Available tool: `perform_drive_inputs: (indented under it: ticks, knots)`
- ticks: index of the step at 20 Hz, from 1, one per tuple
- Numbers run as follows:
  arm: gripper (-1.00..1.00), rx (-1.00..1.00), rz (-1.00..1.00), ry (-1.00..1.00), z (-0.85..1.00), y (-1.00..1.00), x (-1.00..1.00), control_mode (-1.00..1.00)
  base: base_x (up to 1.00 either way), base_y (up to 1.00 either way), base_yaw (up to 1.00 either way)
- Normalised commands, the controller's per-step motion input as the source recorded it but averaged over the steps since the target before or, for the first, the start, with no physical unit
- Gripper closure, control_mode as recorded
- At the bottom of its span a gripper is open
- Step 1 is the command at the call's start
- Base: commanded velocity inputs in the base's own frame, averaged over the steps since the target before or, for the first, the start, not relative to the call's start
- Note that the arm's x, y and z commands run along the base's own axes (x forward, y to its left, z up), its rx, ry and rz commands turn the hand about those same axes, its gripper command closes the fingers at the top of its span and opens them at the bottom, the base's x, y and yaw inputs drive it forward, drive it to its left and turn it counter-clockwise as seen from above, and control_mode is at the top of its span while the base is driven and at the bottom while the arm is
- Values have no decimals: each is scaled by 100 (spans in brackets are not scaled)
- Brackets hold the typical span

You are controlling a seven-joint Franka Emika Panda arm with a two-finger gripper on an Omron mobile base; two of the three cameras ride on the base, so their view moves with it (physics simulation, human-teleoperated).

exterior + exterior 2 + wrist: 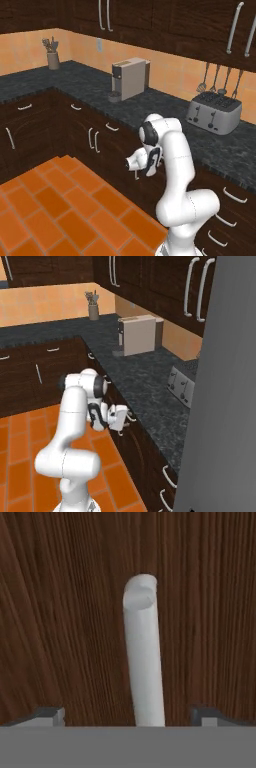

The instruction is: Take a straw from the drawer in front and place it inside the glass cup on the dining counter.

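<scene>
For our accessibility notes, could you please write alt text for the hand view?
A curved silver handle runs up the middle of the view, close against the dark brown wood front of the drawer. The open pincer straddles it, with one dark fingertip low on each side and the handle between them, not yet clamped.
</scene>
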Motion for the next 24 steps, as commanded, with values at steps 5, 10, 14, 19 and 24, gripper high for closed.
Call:
perform_drive_inputs:
  ticks: [5,10,14,19,24]
  knots:
    - [100,0,4,0,-31,-3,34,-100,0,0,0]
    - [100,0,4,0,-11,-1,6,-100,0,0,0]
    - [100,0,7,0,-1,37,-36,-100,0,0,0]
    - [100,0,9,0,0,82,-68,-100,0,0,0]
    - [100,0,11,2,0,96,-72,-100,0,0,0]
